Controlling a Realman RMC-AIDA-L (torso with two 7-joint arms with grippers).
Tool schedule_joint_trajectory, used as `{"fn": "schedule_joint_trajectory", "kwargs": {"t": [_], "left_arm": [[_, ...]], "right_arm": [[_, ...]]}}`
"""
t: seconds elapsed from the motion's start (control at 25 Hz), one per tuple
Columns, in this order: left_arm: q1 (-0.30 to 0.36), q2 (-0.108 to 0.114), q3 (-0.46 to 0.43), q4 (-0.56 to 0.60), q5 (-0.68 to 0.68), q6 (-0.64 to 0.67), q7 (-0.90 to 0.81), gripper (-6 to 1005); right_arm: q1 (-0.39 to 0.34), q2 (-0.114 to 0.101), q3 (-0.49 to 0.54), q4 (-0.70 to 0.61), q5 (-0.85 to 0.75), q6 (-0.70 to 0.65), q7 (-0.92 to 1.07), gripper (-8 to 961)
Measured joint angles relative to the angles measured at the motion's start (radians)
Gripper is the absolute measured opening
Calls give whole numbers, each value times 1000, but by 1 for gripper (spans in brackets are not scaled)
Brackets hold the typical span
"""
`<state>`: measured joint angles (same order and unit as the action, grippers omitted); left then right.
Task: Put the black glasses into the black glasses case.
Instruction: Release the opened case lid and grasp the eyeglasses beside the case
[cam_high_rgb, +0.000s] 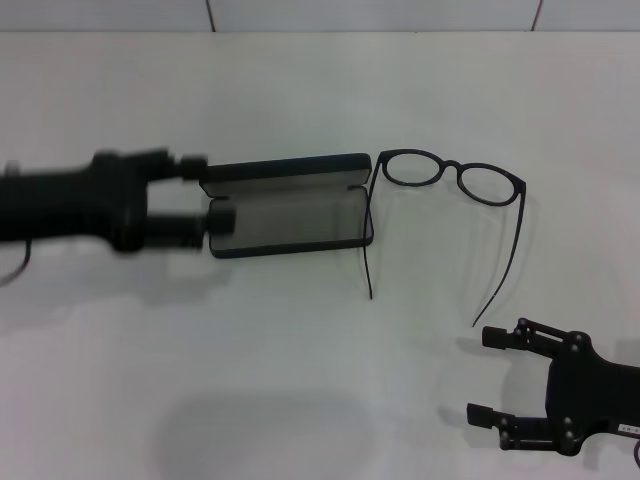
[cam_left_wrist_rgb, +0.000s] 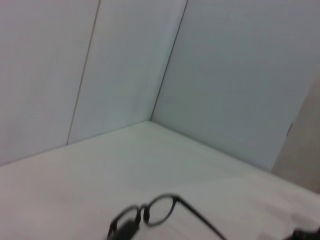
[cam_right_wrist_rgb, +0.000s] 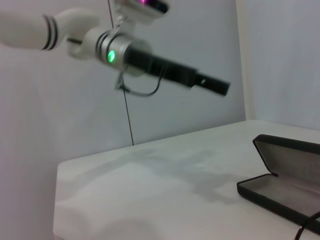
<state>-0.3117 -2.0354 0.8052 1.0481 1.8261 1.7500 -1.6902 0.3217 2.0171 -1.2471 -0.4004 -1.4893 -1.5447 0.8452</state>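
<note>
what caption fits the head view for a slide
Left gripper at open glasses case; glasses beside it; right gripper open.

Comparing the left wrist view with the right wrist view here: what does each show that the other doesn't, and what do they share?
Only the left wrist view shows the rims of the black glasses lying on the white table.

Only the right wrist view shows the inside of the black glasses case, lid open and grey lining visible, plus the left arm reaching above the table, not touching the case.

Both show the white table and the pale walls behind it. Only the left one shows a bit of the right claw; in the head view it is open, away from the glasses.
</note>
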Motion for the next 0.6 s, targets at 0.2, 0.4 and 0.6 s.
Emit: {"fn": "schedule_joint_trajectory", "kwargs": {"t": [0.2, 0.4, 0.6], "left_arm": [[119, -39, -22, -11, 17, -8, 184, 883], [200, -52, -85, -152, 26, -17, 430, 880], [219, -49, -129, -267, 67, -78, 550, 876]], "right_arm": [[1, -1, 0, 0, 0, 0, 0, 851], [-6, -1, 21, -1, 0, 3, 0, 851], [-11, -3, 29, 0, 0, 3, 2, 851]]}}
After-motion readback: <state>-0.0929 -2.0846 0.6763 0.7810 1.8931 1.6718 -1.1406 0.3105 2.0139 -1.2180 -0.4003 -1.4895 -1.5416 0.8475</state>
